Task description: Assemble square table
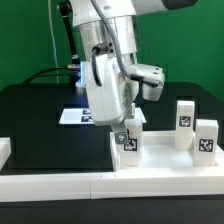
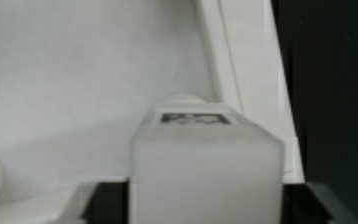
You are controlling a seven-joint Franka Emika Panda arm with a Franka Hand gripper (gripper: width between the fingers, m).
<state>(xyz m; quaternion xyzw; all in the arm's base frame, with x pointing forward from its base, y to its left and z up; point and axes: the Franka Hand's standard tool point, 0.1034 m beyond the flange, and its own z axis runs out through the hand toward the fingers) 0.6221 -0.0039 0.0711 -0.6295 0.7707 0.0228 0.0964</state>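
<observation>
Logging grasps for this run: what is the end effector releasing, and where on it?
The end effector is releasing a white block leg at its upper end, tagged lower part showing below.

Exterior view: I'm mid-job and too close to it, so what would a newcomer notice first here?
First, the big white arm coming down at center, its gripper around a tagged white leg standing upright on the tabletop. Next, two more tagged legs stand upright toward the exterior view's right. The wrist view is filled by the leg between the fingers against the white top and its rim.
</observation>
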